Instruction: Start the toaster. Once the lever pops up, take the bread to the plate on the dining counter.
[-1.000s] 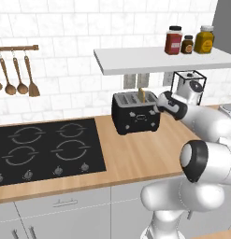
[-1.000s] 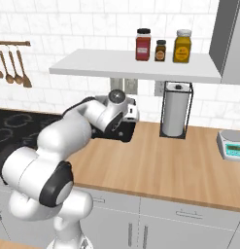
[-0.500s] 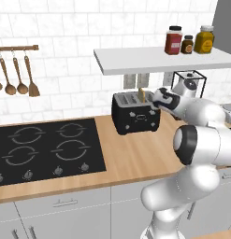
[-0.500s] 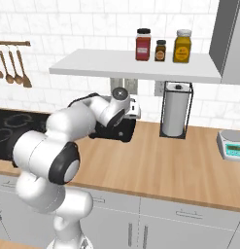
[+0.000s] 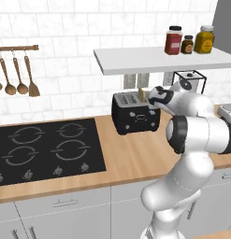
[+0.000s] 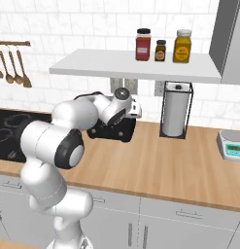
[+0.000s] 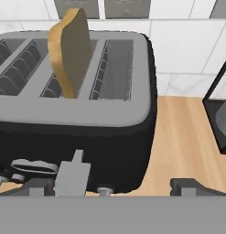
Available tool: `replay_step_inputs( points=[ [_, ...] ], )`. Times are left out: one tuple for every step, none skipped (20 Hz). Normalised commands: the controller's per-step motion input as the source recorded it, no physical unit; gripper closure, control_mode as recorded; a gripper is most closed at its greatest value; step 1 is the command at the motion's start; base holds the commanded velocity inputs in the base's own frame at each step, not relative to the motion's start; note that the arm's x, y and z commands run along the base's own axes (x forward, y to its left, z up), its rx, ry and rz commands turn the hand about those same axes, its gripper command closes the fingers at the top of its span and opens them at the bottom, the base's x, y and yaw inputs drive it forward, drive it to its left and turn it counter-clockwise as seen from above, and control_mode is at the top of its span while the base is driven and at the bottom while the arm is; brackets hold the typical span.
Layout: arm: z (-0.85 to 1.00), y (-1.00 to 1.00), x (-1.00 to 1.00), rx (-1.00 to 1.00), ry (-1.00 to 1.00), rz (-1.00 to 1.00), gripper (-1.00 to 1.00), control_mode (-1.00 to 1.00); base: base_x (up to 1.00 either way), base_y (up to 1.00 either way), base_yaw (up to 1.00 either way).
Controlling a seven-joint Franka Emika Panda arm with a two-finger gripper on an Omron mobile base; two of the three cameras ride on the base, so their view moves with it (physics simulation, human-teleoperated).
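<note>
Having swung closer, our wide-open two-finger gripper is hovering before the black boxy toaster, where the tan bread slice is standing, carrying to the plate remaining.

I am working in a home kitchen. Just ahead of my gripper stands a toaster on a wood worktop. A black hob lies well off to my left, with wooden utensils hanging above it on white tile. Overhead, a shelf carries what look like spice jars.
</note>
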Motion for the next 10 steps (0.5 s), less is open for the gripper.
replay_step_inputs(
  points=[
    [-0.14, 0.0, 0.11, 0.0, 0.0, 0.0, -1.0, -1.0, 0.0, 0.0, 0.0],
    [-0.14, 0.0, 0.05, 0.0, 0.0, 0.0, -1.0, -1.0, 0.0, 0.0, 0.0],
    [-0.16, 0.0, 0.0, 0.0, 0.0, 0.0, -1.0, -1.0, 0.0, 0.0, 0.0],
    [-0.16, 0.0, 0.0, 0.0, 0.0, 0.0, -1.0, -1.0, 0.0, 0.0, 0.0],
    [-0.16, 0.0, 0.0, 0.0, 0.0, 0.0, -1.0, -1.0, 0.0, 0.0, 0.0],
    [-0.16, 0.0, 0.0, 0.0, 0.0, 0.0, -1.0, -1.0, 0.0, 0.0, 0.0],
    [-0.15, 0.0, 0.0, 0.0, 0.0, 0.0, -1.0, -1.0, 0.0, 0.0, 0.0],
    [-0.13, 0.0, 0.0, 0.0, 0.0, 0.0, -1.0, -1.0, 0.0, 0.0, 0.0],
    [-0.14, 0.0, 0.0, 0.0, 0.0, 0.0, -1.0, -1.0, 0.0, 0.0, 0.0],
    [-0.14, 0.0, 0.0, 0.0, 0.0, 0.0, -1.0, -1.0, 0.0, 0.0, 0.0]
  ],
)
